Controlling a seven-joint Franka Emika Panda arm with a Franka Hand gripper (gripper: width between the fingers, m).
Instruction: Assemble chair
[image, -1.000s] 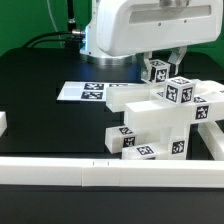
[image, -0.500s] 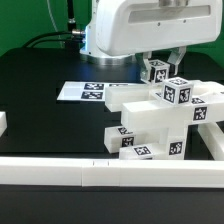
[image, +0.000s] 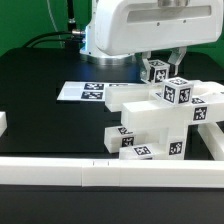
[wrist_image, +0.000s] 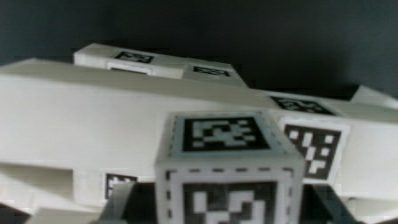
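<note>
No legible text, only marker tags (image: 176, 94).

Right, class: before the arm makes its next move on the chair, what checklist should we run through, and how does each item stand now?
1. Gripper shut on the upright post: ok; the fingers close on its tagged top.
2. Post seated in the chair assembly: cannot tell; the joint is hidden in both views.
3. Assembly inside the front border rail: ok, it sits behind it.
4. Marker board free of parts: ok, it lies flat beside the assembly.
5. Tags readable: ok; the wrist view shows the post's tag sharply.
</note>
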